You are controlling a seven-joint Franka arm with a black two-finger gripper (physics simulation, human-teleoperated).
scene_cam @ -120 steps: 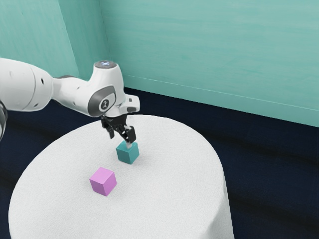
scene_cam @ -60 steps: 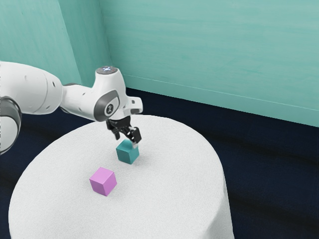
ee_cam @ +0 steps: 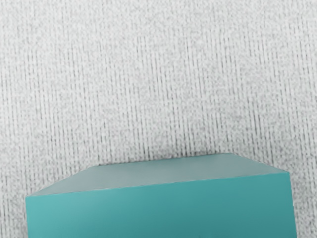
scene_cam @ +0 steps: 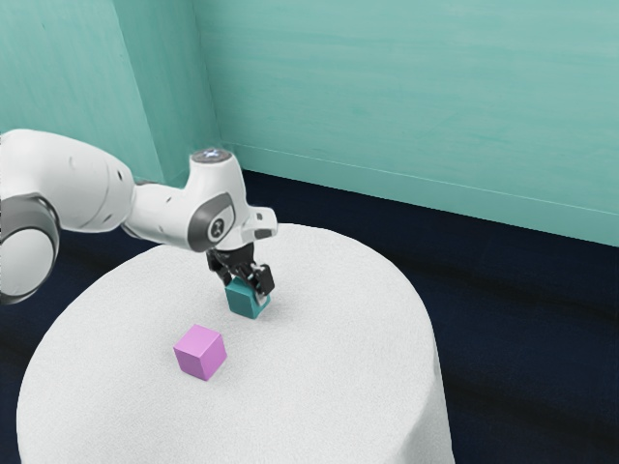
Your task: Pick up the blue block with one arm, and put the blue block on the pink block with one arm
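Two blocks lie on the round white surface point(scene_cam: 329, 387). Nearest the camera is the pink block point(scene_cam: 200, 351), standing alone, a short way from the other. Beyond it, toward the exterior view's right, the blue block point(scene_cam: 246, 301) rests flat on the cloth. The claw point(scene_cam: 246, 282) is right over it, spread open, with one black finger down along each side of the block's upper part; it has hold of nothing. In the wrist view the blue block point(ee_cam: 163, 208) lies just under the hand, against the white weave. Behind, the white arm point(scene_cam: 87, 198) comes in from the exterior view's left. Farther back are the dark floor point(scene_cam: 522, 319) and the teal wall point(scene_cam: 416, 87).
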